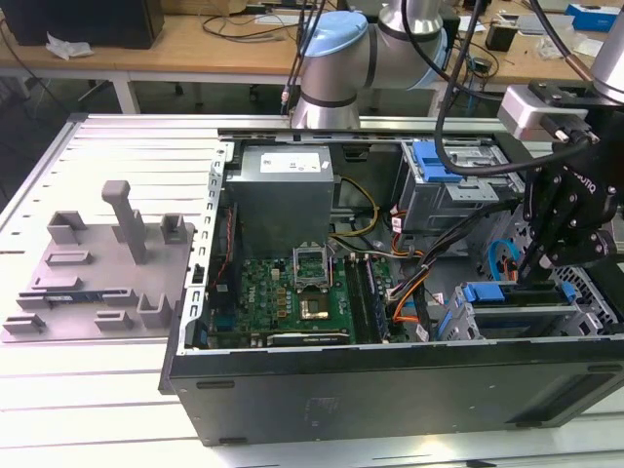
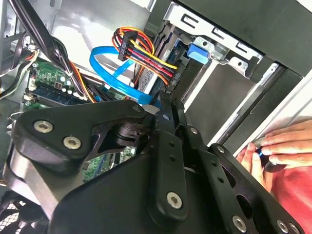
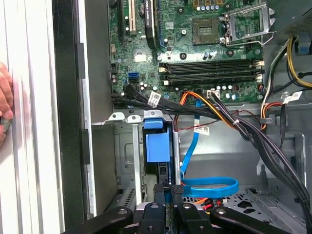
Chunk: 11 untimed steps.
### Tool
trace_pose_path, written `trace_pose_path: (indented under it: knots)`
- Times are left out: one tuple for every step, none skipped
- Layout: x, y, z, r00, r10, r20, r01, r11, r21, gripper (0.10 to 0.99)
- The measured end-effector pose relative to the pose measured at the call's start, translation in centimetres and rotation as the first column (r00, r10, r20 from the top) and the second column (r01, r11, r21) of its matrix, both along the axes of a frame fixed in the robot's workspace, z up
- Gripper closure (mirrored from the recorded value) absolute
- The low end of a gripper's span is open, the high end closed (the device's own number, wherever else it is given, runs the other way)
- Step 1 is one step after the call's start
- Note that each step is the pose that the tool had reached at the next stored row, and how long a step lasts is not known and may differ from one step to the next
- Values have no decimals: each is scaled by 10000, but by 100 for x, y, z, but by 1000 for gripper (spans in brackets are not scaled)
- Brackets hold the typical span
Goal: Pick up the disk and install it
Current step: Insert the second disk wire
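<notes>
While the gripper (image 3: 169, 189) hangs at the disk (image 3: 157, 146), standing edge-on in the drive cage (image 3: 127, 161) at the case's (image 1: 390, 390) corner, you cannot tell whether it is clamped or released. Keep the disk square to the cage; press straight.

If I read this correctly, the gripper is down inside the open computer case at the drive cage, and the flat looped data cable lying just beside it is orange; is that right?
Not quite: the flat looped data cable is blue, not orange, as the first wrist view shows. The rest stands: the gripper is down inside the open computer case at the drive cage.
</notes>
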<state>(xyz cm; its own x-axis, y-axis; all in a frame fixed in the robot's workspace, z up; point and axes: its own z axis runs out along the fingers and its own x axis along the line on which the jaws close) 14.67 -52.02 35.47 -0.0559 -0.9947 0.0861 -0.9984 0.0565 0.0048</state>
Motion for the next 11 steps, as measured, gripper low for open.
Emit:
trace_pose_path:
  knots:
    - [0,0,0,10000,3,0,-3,10000,0,925]
    - [0,0,0,10000,6,0,-6,10000,0,925]
    - [0,0,0,10000,8,0,-8,10000,0,925]
    - [0,-1,0,10000,10,0,-10,10000,0,925]
    - [2,-1,0,10000,14,0,-14,10000,0,925]
    - [3,-1,0,10000,19,0,-19,10000,-1,925]
    - [5,-1,0,10000,24,0,-24,10000,0,925]
    - [6,-1,0,10000,27,0,-27,10000,0,925]
    - [9,-1,0,10000,37,0,-37,10000,0,925]
    - [12,-2,0,10000,48,0,-48,10000,0,925]
    - [16,-2,0,10000,62,0,-62,10000,0,925]
